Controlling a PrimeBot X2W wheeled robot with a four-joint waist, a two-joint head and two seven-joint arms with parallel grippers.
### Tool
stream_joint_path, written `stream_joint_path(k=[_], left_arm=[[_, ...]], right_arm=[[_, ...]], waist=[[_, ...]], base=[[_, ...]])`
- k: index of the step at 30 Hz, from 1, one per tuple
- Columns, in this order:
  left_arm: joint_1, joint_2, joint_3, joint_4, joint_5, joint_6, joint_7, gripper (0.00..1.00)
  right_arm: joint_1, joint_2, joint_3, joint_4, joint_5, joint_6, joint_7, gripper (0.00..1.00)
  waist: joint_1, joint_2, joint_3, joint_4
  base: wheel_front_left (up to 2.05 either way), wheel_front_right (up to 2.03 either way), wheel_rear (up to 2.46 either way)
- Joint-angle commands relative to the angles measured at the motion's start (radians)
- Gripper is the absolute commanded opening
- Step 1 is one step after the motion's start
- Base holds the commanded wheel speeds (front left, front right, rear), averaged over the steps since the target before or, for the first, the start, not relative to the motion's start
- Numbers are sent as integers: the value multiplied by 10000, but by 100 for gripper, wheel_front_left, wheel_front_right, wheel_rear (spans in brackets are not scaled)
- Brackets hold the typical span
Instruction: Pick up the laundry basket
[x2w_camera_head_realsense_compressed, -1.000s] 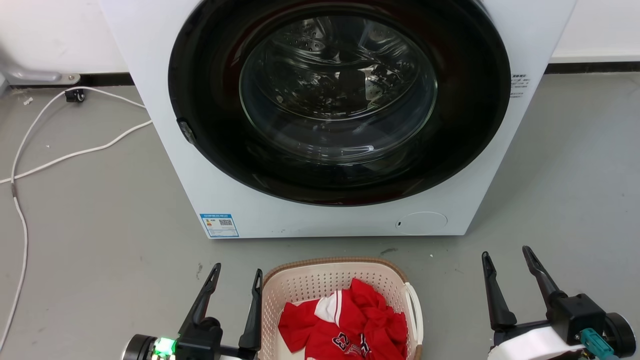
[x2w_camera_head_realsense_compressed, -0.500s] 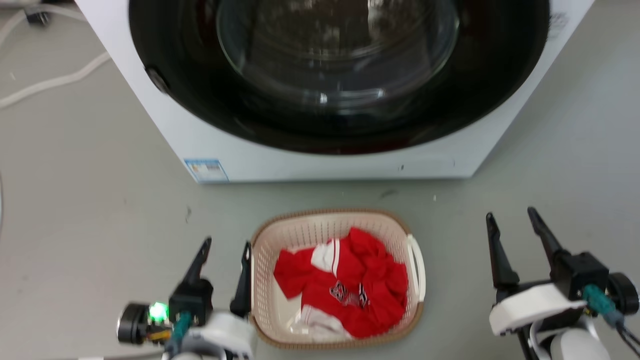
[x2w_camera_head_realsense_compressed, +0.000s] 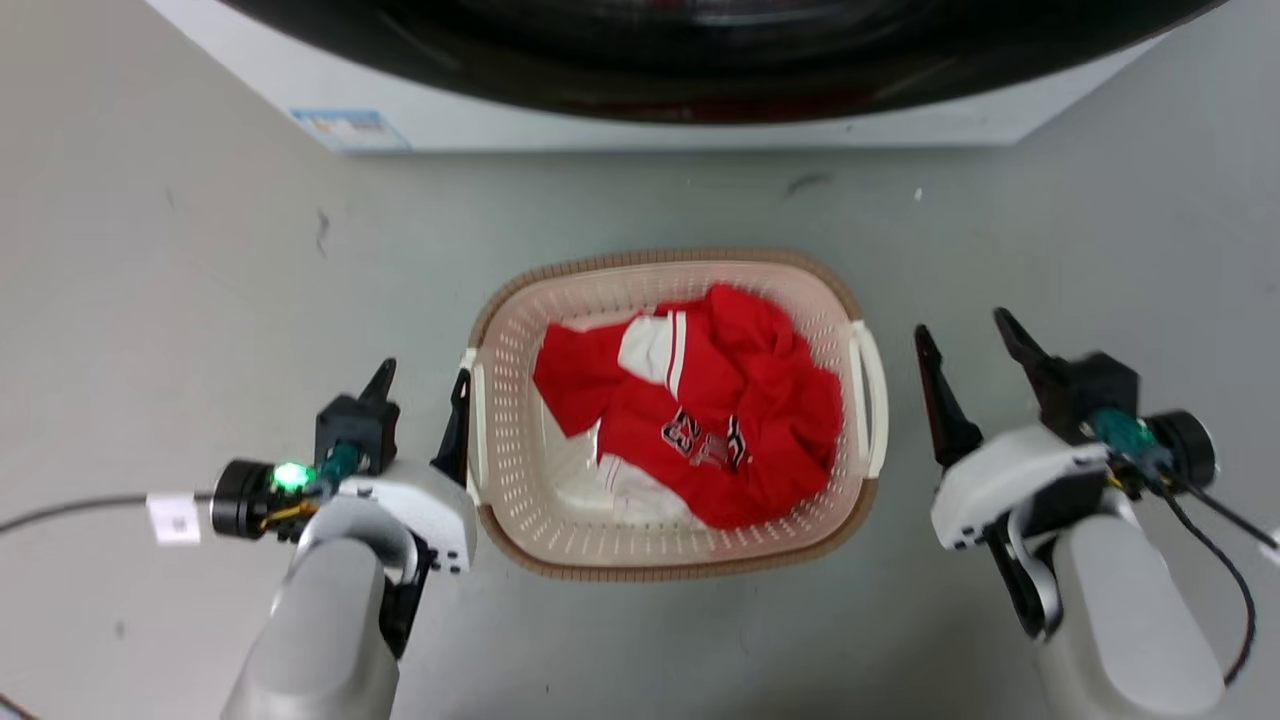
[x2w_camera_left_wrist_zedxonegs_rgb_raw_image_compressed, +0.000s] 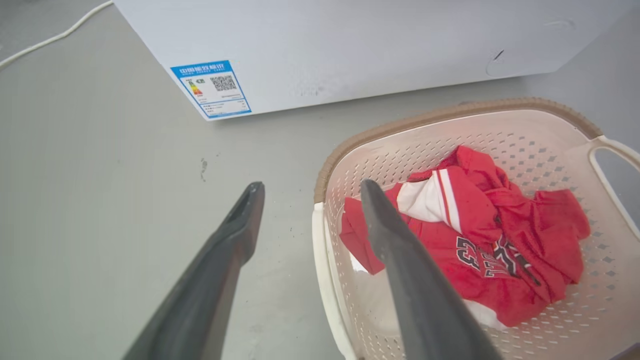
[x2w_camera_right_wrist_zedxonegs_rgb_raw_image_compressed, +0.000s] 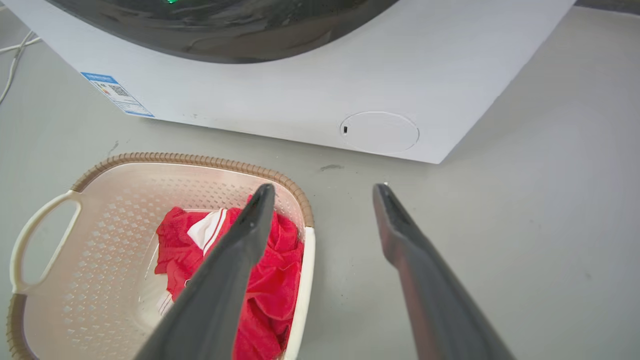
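Fingers (x2w_camera_left_wrist_zedxonegs_rgb_raw_image_compressed: 235, 235) of the left gripper (x2w_camera_head_realsense_compressed: 423, 372) stand apart with nothing between them, the inner one just beside the white left handle (x2w_camera_head_realsense_compressed: 477, 440) of the laundry basket (x2w_camera_head_realsense_compressed: 650, 570). From its wrist view they seem to straddle that handle, though I can't tell if they're low enough. The right gripper (x2w_camera_head_realsense_compressed: 960, 325) is spread too and empty, with a strip of floor (x2w_camera_head_realsense_compressed: 150, 250) between it and the right handle (x2w_camera_head_realsense_compressed: 872, 400). The basket sits on the floor between both arms, a red jersey (x2w_camera_head_realsense_compressed: 700, 420) crumpled inside and the washing machine (x2w_camera_head_realsense_compressed: 500, 125) just beyond. To me this is the approach: nothing gripped yet. Next, I'd say, the right side needs to sidle in, then both close on the handles and lift level.
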Motion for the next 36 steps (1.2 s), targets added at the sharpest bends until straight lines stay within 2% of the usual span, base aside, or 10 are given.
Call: stream_joint_path(k=[1, 8, 17, 31, 36], left_arm=[[-437, 74, -36, 496, -33, -80, -26, 100], [-2099, 26, -175, 2944, -394, -416, 96, 100], [-3577, -72, -1074, 4897, -690, -589, 604, 100], [-4451, -147, -3286, 5425, -2445, -599, 1999, 100], [-4514, 92, -4197, 5223, -3038, -599, 2511, 100]], right_arm=[[-421, -12, 95, 340, -25, -7, 134, 100], [-1893, -12, 335, 2512, 315, -7, 650, 100], [-3498, -10, 750, 5200, 1269, -7, 1556, 100], [-5414, -10, 1344, 7570, 1920, -7, 1919, 100], [-5842, -10, 1543, 8100, 2051, -7, 1966, 100]], waist=[[-3, 0, 791, 108], [-3, 0, 1542, 270], [-3, 0, 2124, 352], [-3, 0, 2813, 439], [-3, 0, 2968, 427]], base=[[0, 0, 0], [0, 0, 0], [0, 0, 0], [0, 0, 0], [0, 0, 0]])
